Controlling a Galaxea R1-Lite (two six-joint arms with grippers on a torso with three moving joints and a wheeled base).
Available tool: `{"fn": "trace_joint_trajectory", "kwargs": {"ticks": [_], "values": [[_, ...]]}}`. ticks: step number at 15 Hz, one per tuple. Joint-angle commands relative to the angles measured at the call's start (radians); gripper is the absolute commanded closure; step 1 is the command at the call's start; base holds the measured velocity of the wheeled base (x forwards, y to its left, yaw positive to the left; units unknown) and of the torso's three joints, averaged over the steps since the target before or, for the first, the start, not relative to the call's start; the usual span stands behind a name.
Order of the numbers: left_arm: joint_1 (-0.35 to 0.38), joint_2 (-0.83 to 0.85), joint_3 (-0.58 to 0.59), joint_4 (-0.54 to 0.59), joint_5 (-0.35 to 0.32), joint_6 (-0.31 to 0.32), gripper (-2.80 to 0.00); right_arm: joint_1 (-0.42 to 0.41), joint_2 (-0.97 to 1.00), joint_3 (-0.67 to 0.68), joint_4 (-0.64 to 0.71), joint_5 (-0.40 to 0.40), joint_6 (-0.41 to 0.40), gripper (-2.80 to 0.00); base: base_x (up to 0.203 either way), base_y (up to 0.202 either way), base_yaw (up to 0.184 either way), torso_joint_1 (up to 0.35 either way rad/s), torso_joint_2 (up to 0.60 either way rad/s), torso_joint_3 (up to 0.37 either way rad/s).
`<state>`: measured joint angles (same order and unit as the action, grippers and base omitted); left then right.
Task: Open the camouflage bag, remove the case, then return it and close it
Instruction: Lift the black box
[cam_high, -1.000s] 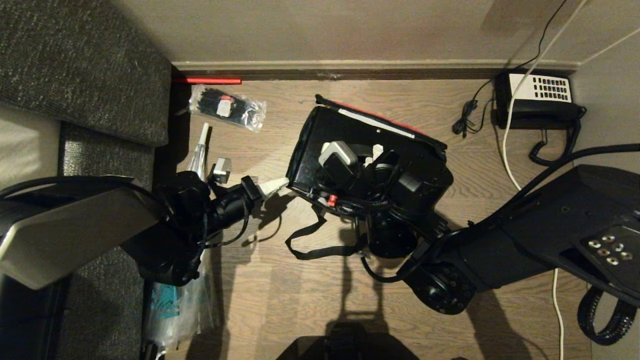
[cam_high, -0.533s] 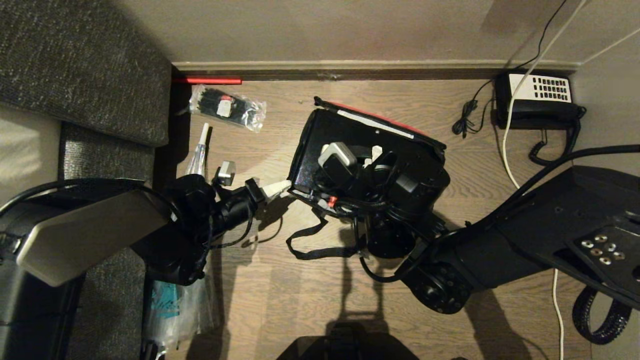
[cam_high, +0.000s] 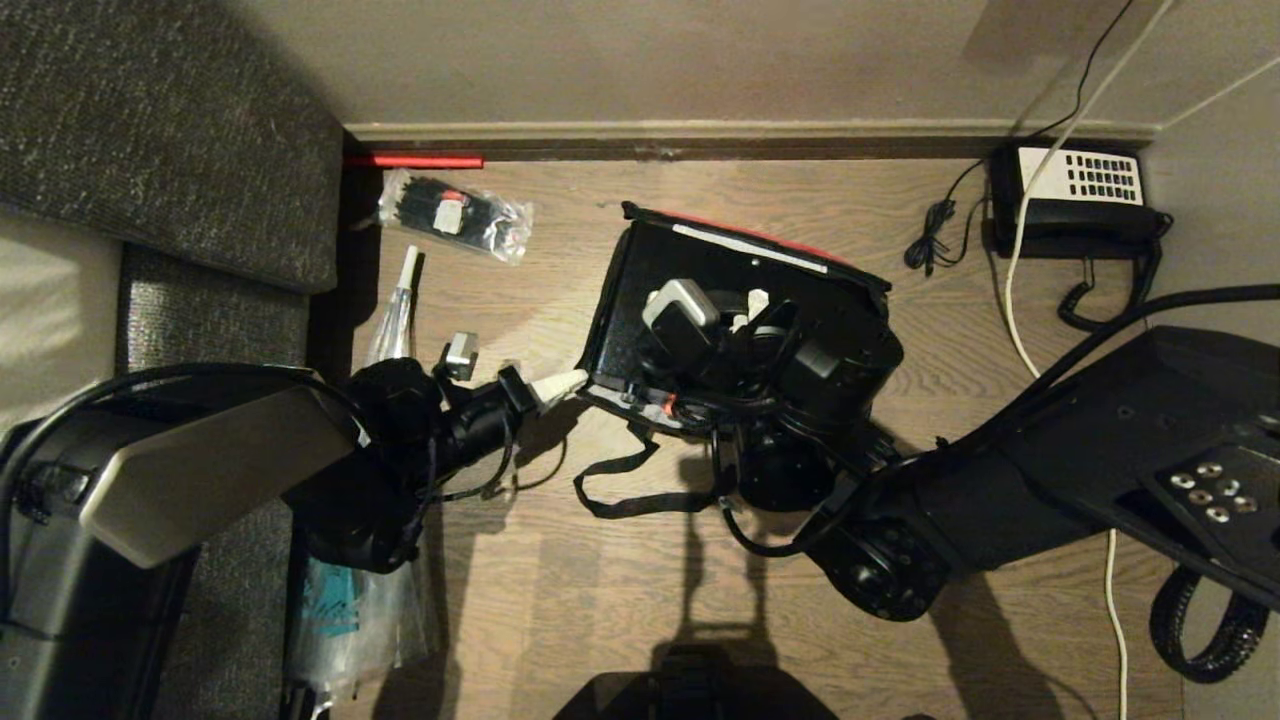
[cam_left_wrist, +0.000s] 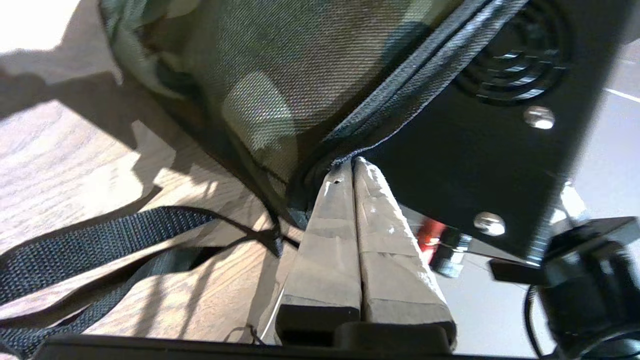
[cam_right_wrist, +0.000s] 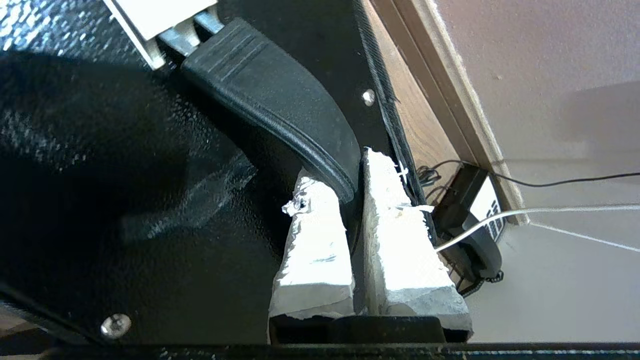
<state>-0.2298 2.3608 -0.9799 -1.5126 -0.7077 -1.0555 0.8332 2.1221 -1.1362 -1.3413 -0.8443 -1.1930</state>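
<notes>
A: Right gripper (cam_right_wrist: 352, 200) is clamping the case's black handle (cam_right_wrist: 280, 105); left gripper (cam_left_wrist: 352, 172) is pinching the camouflage bag (cam_left_wrist: 250, 85) rim, just beside the case (cam_left_wrist: 480, 165).

B: Risk: the bag is dragging along, fabric slipping, and the case jamming halfway.

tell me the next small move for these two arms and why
Probably a short lift with the right hand, which is clamped on the case handle, while the left hand keeps its pinch on the bag rim. The case top shows above the fabric, so the bag needs holding down as the case slides out.
</notes>
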Motion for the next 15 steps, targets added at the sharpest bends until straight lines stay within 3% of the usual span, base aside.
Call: {"fn": "trace_joint_trajectory", "kwargs": {"ticks": [1, 15], "values": [[0.000, 0.023, 0.000, -0.008, -0.004, -0.006, 0.00, -0.005, -0.014, -0.001, -0.009, -0.006, -0.005, 0.00, 0.000, 0.000, 0.000, 0.000, 0.00, 0.000], [0.005, 0.055, -0.006, -0.008, 0.018, -0.004, 0.00, -0.005, -0.074, 0.009, 0.000, -0.004, -0.005, 0.00, 0.000, 0.000, 0.000, 0.000, 0.00, 0.000]]}}
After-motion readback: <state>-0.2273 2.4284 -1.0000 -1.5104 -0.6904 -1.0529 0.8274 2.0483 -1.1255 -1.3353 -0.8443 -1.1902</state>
